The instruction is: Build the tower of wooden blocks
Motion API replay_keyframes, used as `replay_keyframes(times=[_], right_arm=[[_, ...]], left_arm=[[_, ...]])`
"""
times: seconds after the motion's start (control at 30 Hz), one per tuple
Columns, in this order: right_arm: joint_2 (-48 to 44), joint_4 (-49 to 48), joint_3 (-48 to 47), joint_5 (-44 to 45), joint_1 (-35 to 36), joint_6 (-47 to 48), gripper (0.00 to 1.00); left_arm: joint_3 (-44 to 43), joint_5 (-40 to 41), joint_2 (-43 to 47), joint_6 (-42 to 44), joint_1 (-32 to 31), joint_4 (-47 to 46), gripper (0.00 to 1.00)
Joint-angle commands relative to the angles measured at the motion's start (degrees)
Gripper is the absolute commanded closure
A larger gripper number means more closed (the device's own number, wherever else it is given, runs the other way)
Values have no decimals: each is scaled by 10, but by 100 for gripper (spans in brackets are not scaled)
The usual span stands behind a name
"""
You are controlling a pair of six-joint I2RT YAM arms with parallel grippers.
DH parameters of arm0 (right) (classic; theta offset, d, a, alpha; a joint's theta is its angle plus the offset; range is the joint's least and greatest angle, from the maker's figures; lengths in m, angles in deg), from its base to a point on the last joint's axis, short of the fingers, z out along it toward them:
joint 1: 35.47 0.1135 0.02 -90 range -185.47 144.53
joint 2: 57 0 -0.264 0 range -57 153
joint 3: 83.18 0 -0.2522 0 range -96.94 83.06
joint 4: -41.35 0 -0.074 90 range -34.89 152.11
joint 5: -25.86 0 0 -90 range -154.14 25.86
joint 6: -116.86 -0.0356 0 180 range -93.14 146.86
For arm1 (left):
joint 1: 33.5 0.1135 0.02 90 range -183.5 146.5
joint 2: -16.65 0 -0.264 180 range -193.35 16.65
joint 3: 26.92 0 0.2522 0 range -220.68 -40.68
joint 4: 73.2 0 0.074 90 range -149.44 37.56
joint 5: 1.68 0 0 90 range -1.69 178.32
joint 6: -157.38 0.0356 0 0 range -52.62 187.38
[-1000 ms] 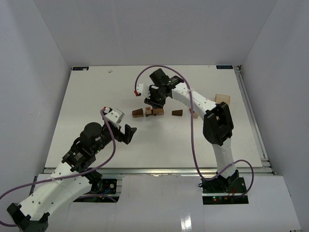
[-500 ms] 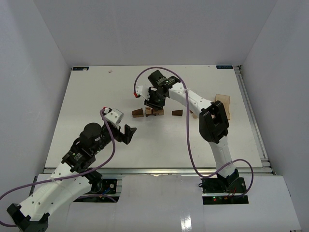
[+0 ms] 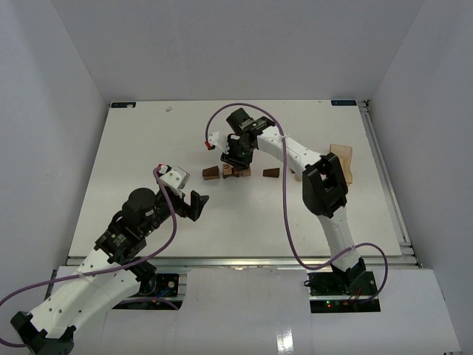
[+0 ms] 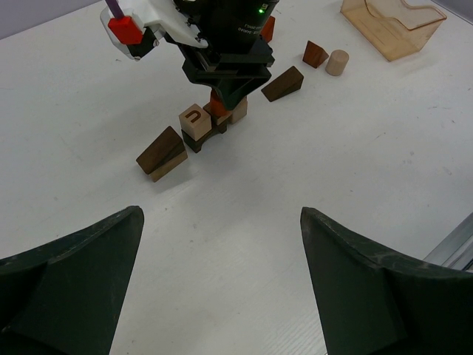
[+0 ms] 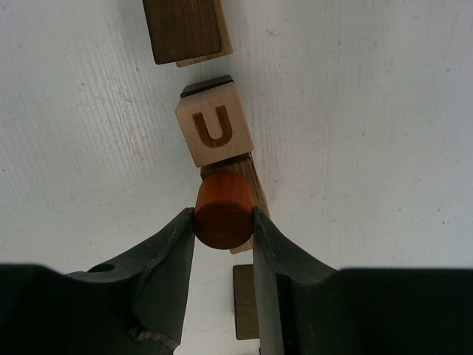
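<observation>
Your top view looks down from above and behind the arm bases at the bottom of the frame, far enough off to take in the whole white table [image 3: 148, 148]. Your left wrist camera sits low and well back, facing across the table at the block cluster [image 4: 203, 129] in its upper centre, with its own fingers [image 4: 74, 274] filling the lower corners. Your right wrist camera looks straight down, very close, on the U cube [image 5: 214, 133] and red-brown cylinder [image 5: 222, 220]. All three views share that cluster.
</observation>
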Motion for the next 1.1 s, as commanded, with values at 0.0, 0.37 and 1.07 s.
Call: replay_keyframes(times=[0.0,0.37,1.07], right_arm=[[4,8,-28,-6,-4,-5,73],[3,7,-34,-3,-4,-4,69],[-3,1,-42,-13,-6,-15,42]], left_arm=[[3,4,5,-3,4,2,2],[2,2,5,-3,7,1,2],[4,2,8,-3,8,0,2]])
